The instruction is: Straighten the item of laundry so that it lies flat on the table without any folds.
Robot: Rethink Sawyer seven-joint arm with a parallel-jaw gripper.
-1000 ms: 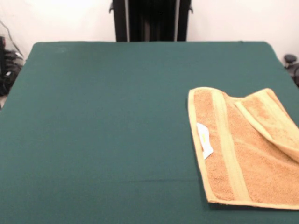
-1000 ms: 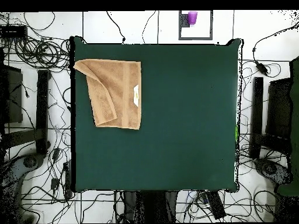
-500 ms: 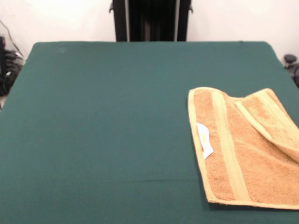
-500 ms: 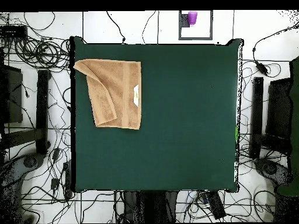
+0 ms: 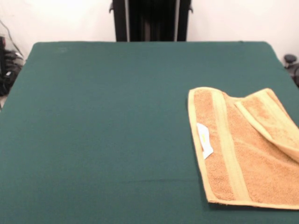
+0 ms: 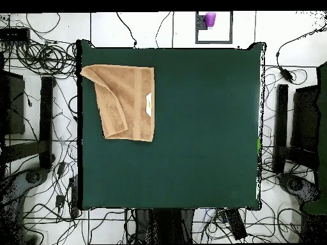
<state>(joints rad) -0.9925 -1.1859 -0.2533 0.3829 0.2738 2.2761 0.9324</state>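
Note:
The orange-tan towel [image 5: 243, 154] lies on the dark green table [image 5: 103, 126] at the near right in the front view. In the overhead view the towel [image 6: 131, 105] is at the table's [image 6: 204, 147] upper left. One side of it is folded over diagonally onto itself [image 5: 268, 119], showing in the overhead view as a narrow flap [image 6: 105, 102] along its left edge. A small white label [image 5: 204, 140] lies by the pale hem. The gripper and the arm show in neither view.
The robot's black pedestal [image 5: 150, 19] stands at the table's far side. Cables and black stands [image 6: 38, 121] lie on the floor round the table. A purple cup [image 6: 210, 19] sits beyond the table's top edge in the overhead view.

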